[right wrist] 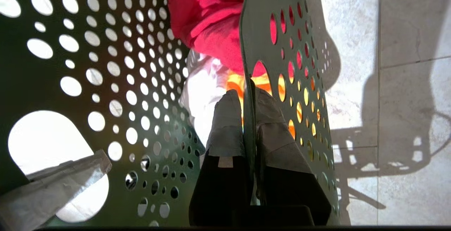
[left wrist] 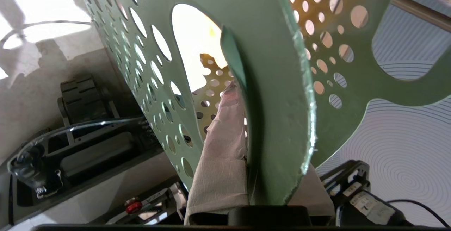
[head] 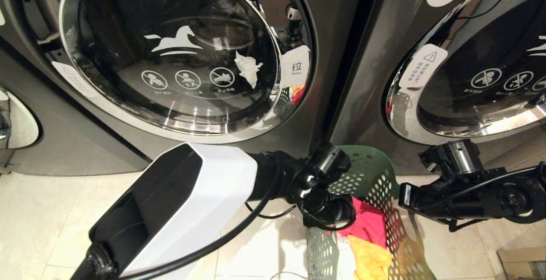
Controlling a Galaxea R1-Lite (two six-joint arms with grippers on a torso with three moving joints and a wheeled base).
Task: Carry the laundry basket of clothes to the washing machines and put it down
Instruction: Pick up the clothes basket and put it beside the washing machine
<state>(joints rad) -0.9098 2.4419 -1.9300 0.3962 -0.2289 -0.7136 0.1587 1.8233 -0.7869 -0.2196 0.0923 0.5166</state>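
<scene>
The green perforated laundry basket [head: 372,176] sits low in the head view, right in front of two dark grey washing machines [head: 179,58] with chrome-rimmed round doors. Inside it lie the clothes: a pink-red one [head: 367,225] and a yellow one [head: 372,259]; the right wrist view also shows a white one [right wrist: 201,99]. My left gripper [left wrist: 253,125] is shut on the basket's flared rim [left wrist: 278,83] beside an oval handle hole. On the opposite side my right gripper [right wrist: 247,99] is shut on the basket wall [right wrist: 105,93], one taped finger inside and one outside.
A white scrap of tissue [head: 248,69] clings to the left machine's door. The second machine [head: 477,71] stands to the right. Pale floor tiles [head: 42,211] lie below, with a cardboard box [head: 522,263] at the lower right. My own base [left wrist: 81,146] is close behind the basket.
</scene>
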